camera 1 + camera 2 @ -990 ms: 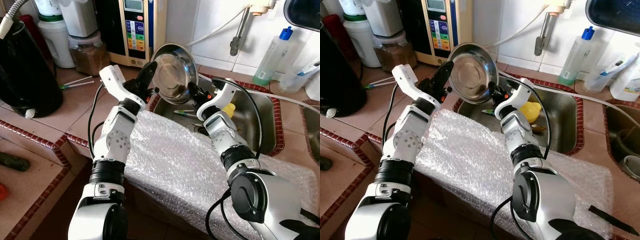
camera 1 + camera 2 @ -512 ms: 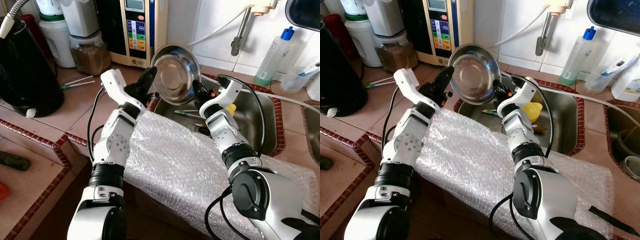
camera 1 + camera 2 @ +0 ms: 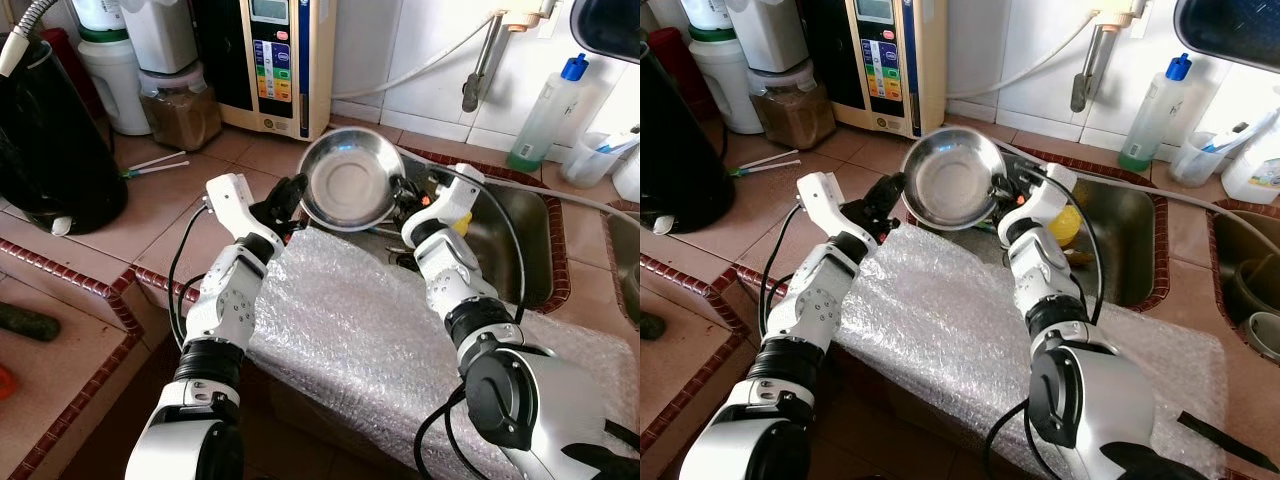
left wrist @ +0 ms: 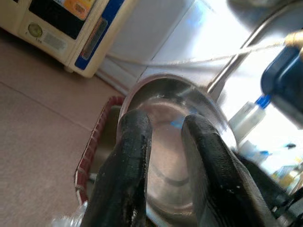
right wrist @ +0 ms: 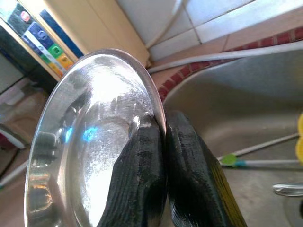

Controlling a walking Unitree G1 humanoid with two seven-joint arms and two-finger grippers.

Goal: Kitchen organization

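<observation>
From the head views, the bowl [image 3: 349, 190] hangs over the sink's [image 3: 520, 245] near-left corner, its hollow tilted toward the camera, between both grippers. In the left wrist view the left gripper [image 4: 163, 142] is parted, fingertips at the bowl's rim. In the right wrist view the right gripper [image 5: 163, 130] pinches the rim, one finger on each side.

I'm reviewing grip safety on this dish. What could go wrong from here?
The right tool pinches only the thin rim of the steel bowl, so it might slip or swing. The left tool is open beside the rim, giving little backup. A drop would probably land in the sink.
</observation>
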